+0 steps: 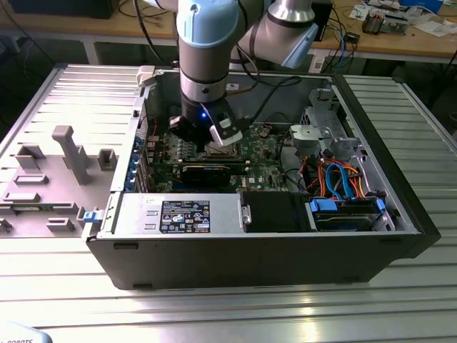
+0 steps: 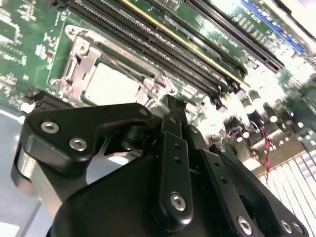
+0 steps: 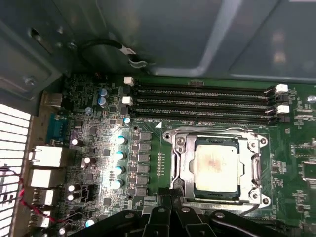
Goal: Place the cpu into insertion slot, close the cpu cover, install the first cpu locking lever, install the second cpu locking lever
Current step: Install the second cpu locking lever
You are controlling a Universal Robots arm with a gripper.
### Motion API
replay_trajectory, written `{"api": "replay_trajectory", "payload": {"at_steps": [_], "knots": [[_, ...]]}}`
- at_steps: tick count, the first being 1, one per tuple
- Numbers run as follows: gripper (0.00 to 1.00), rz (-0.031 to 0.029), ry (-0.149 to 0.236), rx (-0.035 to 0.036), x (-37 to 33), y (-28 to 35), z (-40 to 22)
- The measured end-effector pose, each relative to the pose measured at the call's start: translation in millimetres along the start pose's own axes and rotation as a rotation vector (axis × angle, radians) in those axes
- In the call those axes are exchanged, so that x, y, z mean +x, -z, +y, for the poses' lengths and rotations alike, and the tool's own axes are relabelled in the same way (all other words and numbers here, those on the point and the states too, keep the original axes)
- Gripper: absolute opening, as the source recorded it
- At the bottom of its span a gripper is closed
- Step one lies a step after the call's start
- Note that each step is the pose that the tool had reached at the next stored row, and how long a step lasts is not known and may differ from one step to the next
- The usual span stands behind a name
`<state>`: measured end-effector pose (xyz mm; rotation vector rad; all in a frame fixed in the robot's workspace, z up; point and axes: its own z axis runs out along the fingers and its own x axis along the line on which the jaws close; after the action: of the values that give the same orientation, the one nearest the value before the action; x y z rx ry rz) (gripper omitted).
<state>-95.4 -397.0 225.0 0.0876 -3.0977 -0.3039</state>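
Note:
The cpu (image 3: pixel 216 167), a silver-grey square chip, lies in the insertion slot (image 3: pixel 256 195) amid the green motherboard. The cpu cover (image 3: pixel 180 165) lies flat over it, and its window frames the chip. A thin wire locking lever (image 3: pixel 217 130) runs along the socket edge next to the memory slots. My gripper (image 3: pixel 170 196) is shut, its black tips right at the socket edge opposite that lever, nothing visibly between them. In the second wrist view the gripper (image 2: pixel 170 106) hangs just above the cpu (image 2: pixel 111 84) and the cover's frame (image 2: pixel 74 59). In the exterior view the gripper (image 1: pixel 208 143) is down inside the computer case.
Long black memory slots (image 3: pixel 202 101) run beside the socket. Capacitors (image 3: pixel 120 155) and rear ports (image 3: pixel 44 158) stand on its other side. A long black expansion card (image 1: pixel 207 171), the power supply (image 1: pixel 178 214) and the drive cage with orange and blue cables (image 1: pixel 335 179) crowd the case (image 1: pixel 250 264).

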Motion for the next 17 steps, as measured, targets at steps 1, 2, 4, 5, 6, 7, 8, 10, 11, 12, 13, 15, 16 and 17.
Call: {"api": "replay_trajectory", "payload": {"at_steps": [1, 2, 4, 5, 6, 7, 8, 10, 11, 12, 13, 15, 16, 17], "knots": [[0.11, 0.0, 0.0, -0.0001, 0.2, 3.6, 0.7], [0.11, -0.0001, 0.0, -0.0001, 0.3, 6.9, 1.4], [0.11, 0.0, 0.0, 0.0001, 0.6, 18.2, 3.6], [0.11, -0.0001, 0.0, -0.0001, 0.7, 20.8, 4.2], [0.11, -0.0001, 0.0, -0.0002, 0.8, 26.1, 5.2], [0.11, 0.0, 0.0, 0.0, 0.9, 29.6, 5.9], [0.11, 0.0, 0.0, 0.0, 0.6, 31.7, 6.3], [0.11, 0.0007, -0.001, 0.001, -2.9, 33.2, 6.4], [0.11, 0.0017, -0.002, 0.0023, -5.7, 34.1, 6.4], [0.11, 0.0026, -0.002, 0.0035, -8.5, 34.4, 6.3], [0.11, 0.0059, -0.005, 0.0091, -12.8, 34.6, 6.2], [0.11, 0.0123, -0.01, 0.0124, -17.7, 34.5, 6.0], [0.11, 0.0153, -0.011, 0.0134, -20.3, 34.4, 5.8], [0.11, 0.0176, -0.012, 0.0146, -23.0, 34.4, 5.7]]}}
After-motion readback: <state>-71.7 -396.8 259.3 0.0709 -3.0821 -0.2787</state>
